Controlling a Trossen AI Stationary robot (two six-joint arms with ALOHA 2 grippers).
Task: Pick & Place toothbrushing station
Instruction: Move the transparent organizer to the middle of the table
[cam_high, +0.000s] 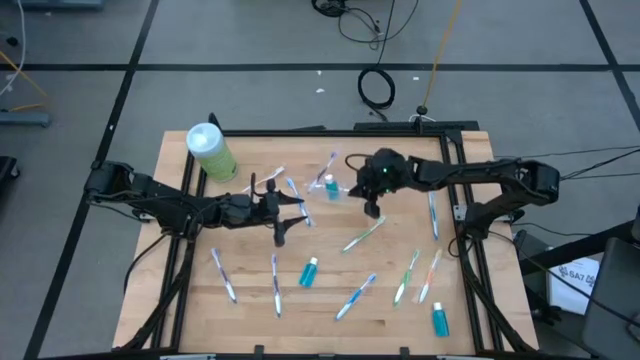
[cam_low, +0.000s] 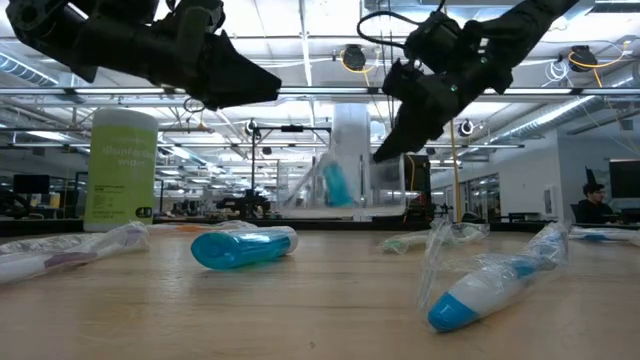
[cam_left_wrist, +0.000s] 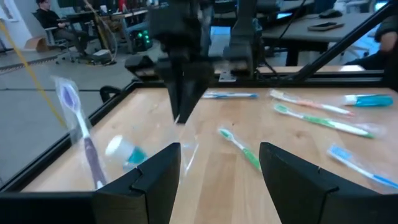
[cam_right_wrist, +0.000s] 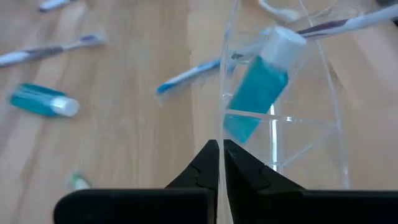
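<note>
Clear plastic cup (cam_right_wrist: 283, 118) hangs upright above mid-table, its rim pinched by the clenched right gripper (cam_right_wrist: 219, 152); a teal tube (cam_right_wrist: 261, 84) leans inside, white cap up. Left gripper (cam_left_wrist: 217, 165), fingers spread and empty, hovers beside it; cup walls barely discernible from above.

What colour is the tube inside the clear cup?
Teal with a white cap: the tube in the clear cup, best in the right wrist view.

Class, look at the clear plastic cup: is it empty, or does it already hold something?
Not empty. The right wrist view shows a teal tube with a white cap leaning inside the clear cup, and a toothbrush across its top.
</note>
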